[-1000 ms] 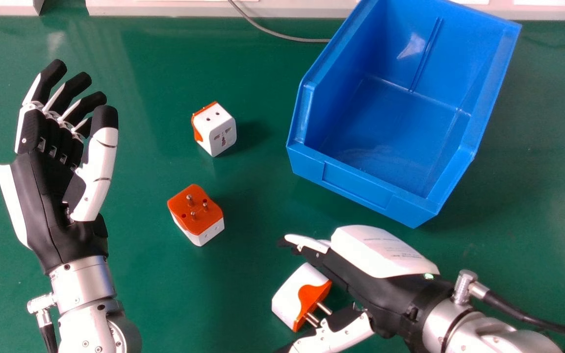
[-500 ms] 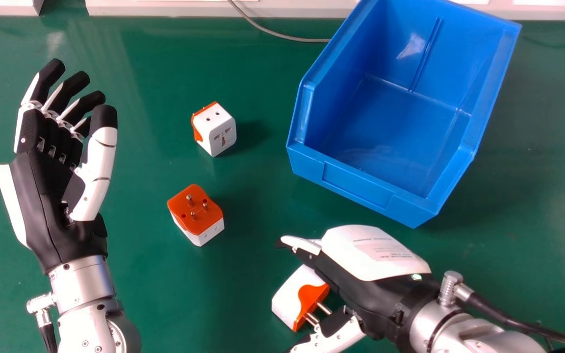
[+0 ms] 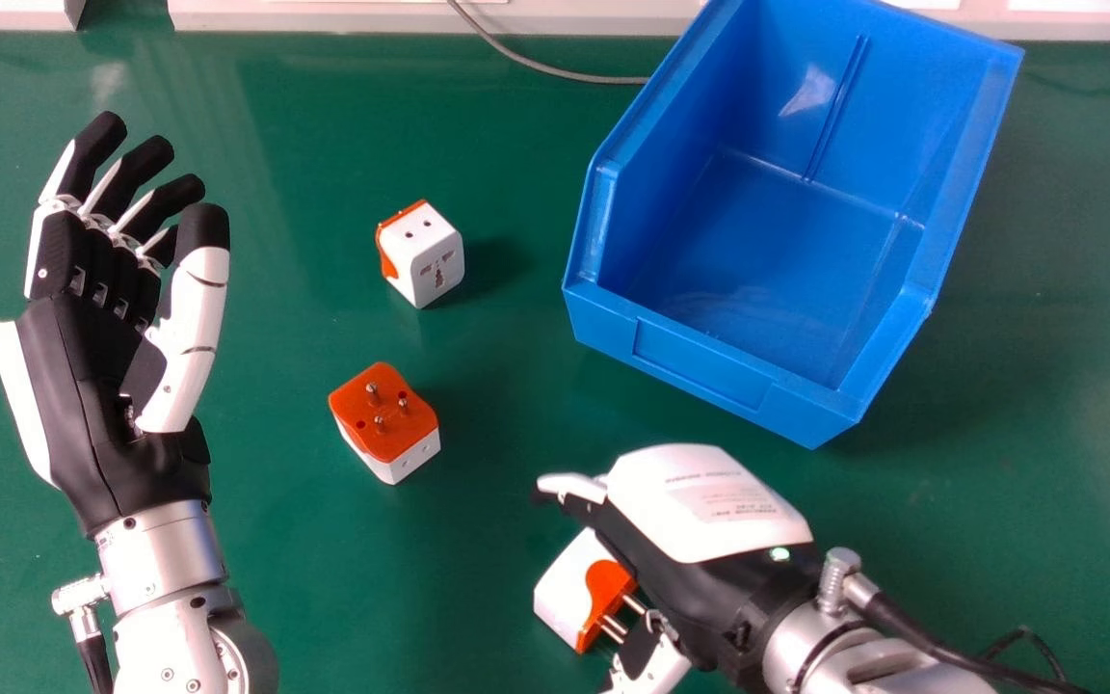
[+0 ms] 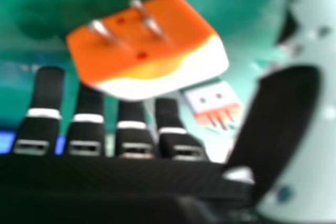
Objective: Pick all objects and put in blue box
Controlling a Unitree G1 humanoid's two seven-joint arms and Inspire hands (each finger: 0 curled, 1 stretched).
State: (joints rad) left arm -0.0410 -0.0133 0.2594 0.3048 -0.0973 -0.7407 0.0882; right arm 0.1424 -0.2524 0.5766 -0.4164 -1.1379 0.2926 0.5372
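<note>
- The tabletop (image 3: 304, 598) is smooth, glossy green; a pale strip (image 3: 324, 14) and grey cable (image 3: 555, 69) cross the frame's top.
- The blue box (image 3: 700, 361), upper right, is open-topped.
- Lower centre, the nearest adapter (image 3: 569, 583) is white with an orange pin face, metal pins pointing lower right.
- Left of centre, another adapter (image 3: 384, 414) stands orange face up; above it, a third (image 3: 435, 253) shows white socket faces.
- Right hand (image 3: 700, 578), lower right: fingers extended, unclenched, beside the nearest adapter.
- Left hand (image 3: 83, 386), far left: fingers relaxed, gripping nothing.
</note>
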